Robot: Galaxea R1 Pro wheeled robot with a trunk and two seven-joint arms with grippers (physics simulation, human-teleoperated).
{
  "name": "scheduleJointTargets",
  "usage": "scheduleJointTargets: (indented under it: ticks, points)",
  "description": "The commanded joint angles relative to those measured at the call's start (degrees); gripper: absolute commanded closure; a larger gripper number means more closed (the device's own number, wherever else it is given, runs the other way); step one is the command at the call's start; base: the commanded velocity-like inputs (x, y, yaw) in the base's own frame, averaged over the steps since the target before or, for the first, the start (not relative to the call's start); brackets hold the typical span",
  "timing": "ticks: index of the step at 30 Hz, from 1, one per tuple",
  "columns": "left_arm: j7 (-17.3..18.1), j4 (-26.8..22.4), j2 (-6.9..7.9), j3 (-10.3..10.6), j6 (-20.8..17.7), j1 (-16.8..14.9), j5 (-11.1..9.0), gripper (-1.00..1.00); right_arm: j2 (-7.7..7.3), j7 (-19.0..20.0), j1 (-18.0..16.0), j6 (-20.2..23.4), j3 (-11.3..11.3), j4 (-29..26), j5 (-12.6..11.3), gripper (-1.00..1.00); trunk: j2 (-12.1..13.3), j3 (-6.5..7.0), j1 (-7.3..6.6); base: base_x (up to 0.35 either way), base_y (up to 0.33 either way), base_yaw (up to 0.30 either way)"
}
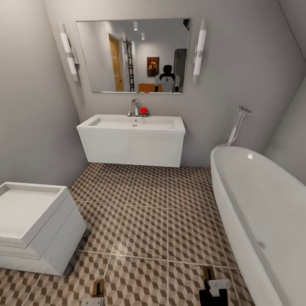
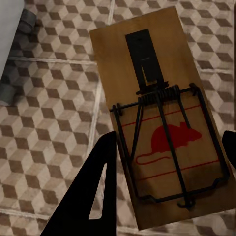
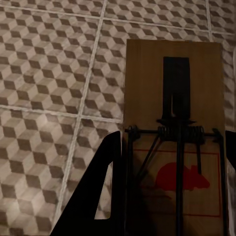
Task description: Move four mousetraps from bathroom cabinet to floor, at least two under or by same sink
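Both grippers, left (image 2: 164,162) & right (image 3: 169,187), clamp a mousetrap (image 2: 157,113) each. You're mid-carry; next roll fwd to sink (image 1: 134,123) top centre, lower traps onto floor (image 1: 144,221).

We see the bathroom floor (image 1: 144,221). It has big square tiles with a brown, beige and white cube pattern and pale lines between them. At the floor's left edge, a low white cabinet (image 1: 38,229) sits on the tiles. Along the right edge, a long white bathtub (image 1: 263,212) stands on the floor. At the far edge, by the wall, the white sink (image 1: 131,138) hangs above the tiles, and we see bare floor just below it.
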State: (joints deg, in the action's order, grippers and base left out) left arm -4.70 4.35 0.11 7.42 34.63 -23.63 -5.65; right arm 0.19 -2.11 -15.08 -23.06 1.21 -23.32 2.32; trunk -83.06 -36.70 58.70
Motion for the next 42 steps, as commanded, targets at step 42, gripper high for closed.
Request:
scheduleJointTargets:
  ticks: [42]
  points:
    - [-0.2, 0.2, -0.03, 0.5, 0.4, -0.1, -0.4, 1.0, -0.19, -0.1, 0.0, -0.1, 0.1, 0.1, 0.1, 1.0, 0.0, -0.05, 0.03, 0.331, -0.022, 0.0]
